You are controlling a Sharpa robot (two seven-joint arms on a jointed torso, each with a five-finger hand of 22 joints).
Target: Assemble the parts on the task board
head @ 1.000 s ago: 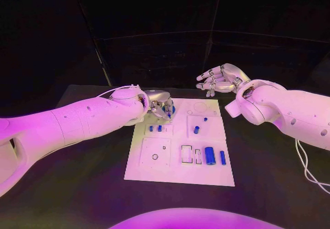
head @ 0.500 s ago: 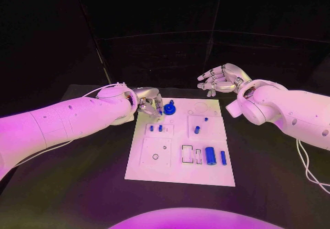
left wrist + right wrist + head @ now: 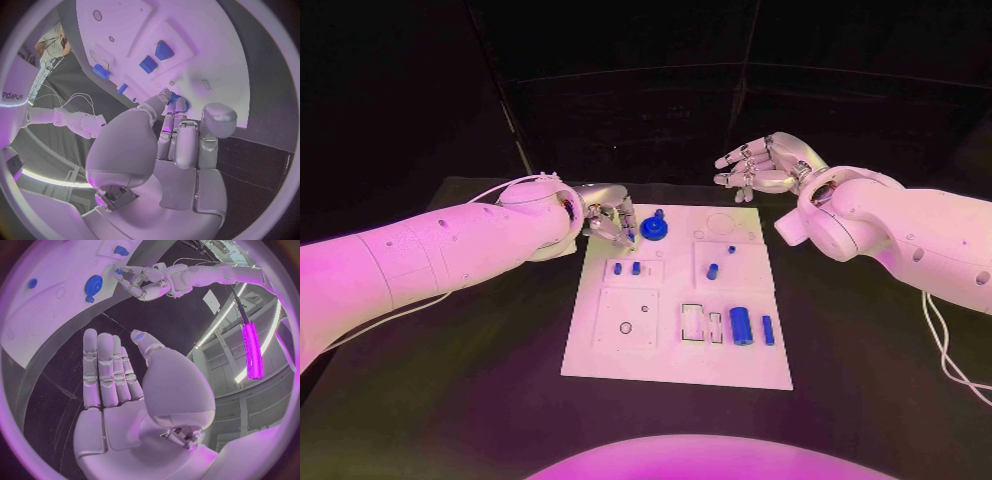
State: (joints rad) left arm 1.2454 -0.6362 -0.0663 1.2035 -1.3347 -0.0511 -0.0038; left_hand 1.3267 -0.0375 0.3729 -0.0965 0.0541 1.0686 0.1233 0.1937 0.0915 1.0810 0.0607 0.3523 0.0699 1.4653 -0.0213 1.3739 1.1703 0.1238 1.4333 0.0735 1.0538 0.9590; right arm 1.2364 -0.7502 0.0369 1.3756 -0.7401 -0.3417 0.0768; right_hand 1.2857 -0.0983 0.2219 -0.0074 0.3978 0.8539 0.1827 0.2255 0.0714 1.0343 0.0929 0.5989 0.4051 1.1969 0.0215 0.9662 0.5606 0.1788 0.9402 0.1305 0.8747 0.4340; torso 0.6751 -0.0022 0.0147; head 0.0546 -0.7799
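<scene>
**Left hand at the far left corner of the board, right hand idle beyond it**

We log the task board point(image 3: 678, 345) lying flat on the black table point(image 3: 473, 400), its long side running away from the robot. The left hand point(image 3: 610, 218) sits at the board's far left corner, fingers curled downward just beside the round blue part point(image 3: 655, 231) that stands there. In the right wrist view the fingertips point(image 3: 167, 98) pinch a small blue piece, with a gap between them and the round part.

The right hand point(image 3: 764, 165) hangs above the table past the board's far right corner, well apart from the board, fingers straight and spread, holding nothing; the right wrist view confirms an empty palm point(image 3: 115, 390).

Other parts on the board:
- two small blue pegs point(image 3: 626, 268) side by side near the left edge, mid-length
- one short blue peg point(image 3: 713, 271) and a tiny blue piece point(image 3: 730, 249) towards the right edge
- a wide blue cylinder point(image 3: 740, 327) and a thin blue cylinder point(image 3: 767, 330) near the near right corner.
</scene>
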